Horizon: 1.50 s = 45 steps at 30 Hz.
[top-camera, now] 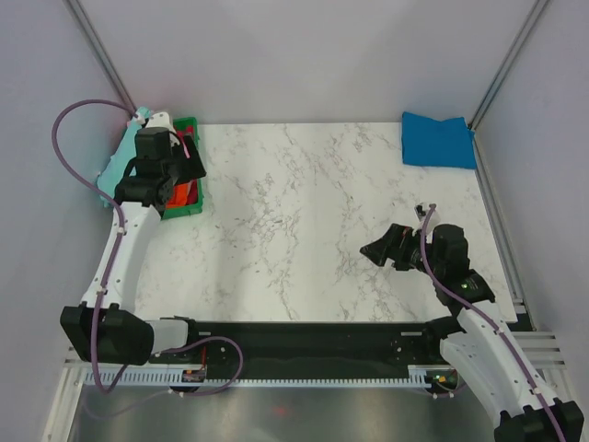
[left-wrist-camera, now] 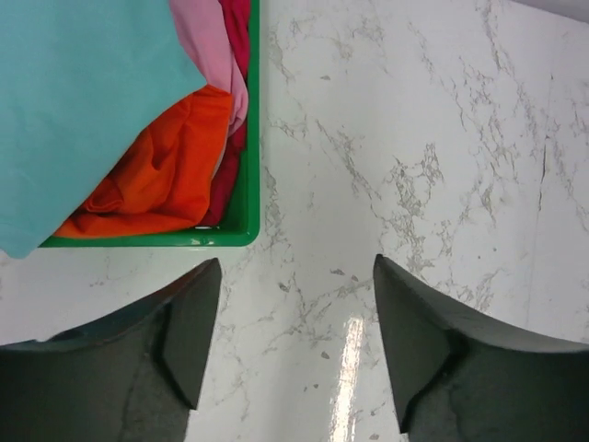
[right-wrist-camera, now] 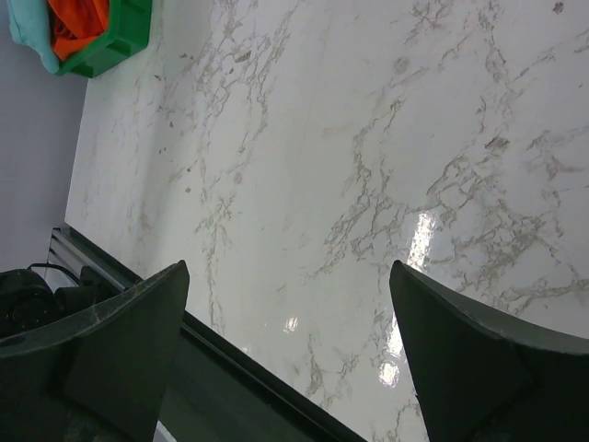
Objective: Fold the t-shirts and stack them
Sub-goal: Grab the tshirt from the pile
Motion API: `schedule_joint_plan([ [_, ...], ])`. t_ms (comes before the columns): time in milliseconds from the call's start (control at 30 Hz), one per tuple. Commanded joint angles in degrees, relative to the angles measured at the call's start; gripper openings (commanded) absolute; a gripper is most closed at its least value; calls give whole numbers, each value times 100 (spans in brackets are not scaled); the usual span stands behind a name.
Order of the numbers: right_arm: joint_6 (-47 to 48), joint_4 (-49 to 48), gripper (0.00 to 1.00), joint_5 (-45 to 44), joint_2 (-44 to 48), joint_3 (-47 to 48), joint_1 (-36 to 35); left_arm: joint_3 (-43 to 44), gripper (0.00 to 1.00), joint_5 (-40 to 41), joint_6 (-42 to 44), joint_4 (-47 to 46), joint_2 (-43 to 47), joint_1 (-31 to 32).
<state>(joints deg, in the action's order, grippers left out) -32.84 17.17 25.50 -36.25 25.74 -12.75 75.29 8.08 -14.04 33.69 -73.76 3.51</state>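
The mint-teal shirt [left-wrist-camera: 74, 110] is a broad smooth sheet draped over the left side of the green crate [left-wrist-camera: 138, 241], and it hangs past the crate's rim. Under it, inside the crate, an orange shirt [left-wrist-camera: 166, 175] lies bunched in soft folds. A pink shirt [left-wrist-camera: 207, 46] and a red shirt [left-wrist-camera: 237, 28] are crumpled against the crate's right wall. The crate sits at the far left corner of the white marbled table [top-camera: 304, 212]. The blue shirt [top-camera: 437, 140] lies apart from the others at the far right corner of the table, folded into a flat, roughly square packet with one edge a little uneven.

The left arm stretches forward along the table's left edge, with its wrist above the crate. The left gripper [left-wrist-camera: 296, 276] hangs over bare table just beside the crate's corner. Its two fingers are spread wide with nothing between them and touch no cloth.

The right arm is bent at the elbow over the right half of the table, with its wrist turned toward the left. The right gripper [right-wrist-camera: 287, 272] hovers over bare marble, well apart from the blue shirt. Its fingers are also spread wide and hold nothing.
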Motion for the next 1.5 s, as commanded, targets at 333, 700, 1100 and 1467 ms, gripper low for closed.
schedule_joint_plan([
  [333, -161, -249, 98, 166, 452, -227, -34, 65, 99, 1197, -432, -180, -147, -525],
  [700, -311, -214, 98, 579, 953, -675, -25, 645, 96, 1, -995, -82, -2017, -2143],
  [1100, 6, -125, 98, 693, 787, -772, -17, 733, 90, -1124, -1645, -380, -3013, -3067],
  [1467, 67, -311, 98, 825, 294, -781, -25, 1252, 34, -1043, -1909, -670, -3399, -3093],
])
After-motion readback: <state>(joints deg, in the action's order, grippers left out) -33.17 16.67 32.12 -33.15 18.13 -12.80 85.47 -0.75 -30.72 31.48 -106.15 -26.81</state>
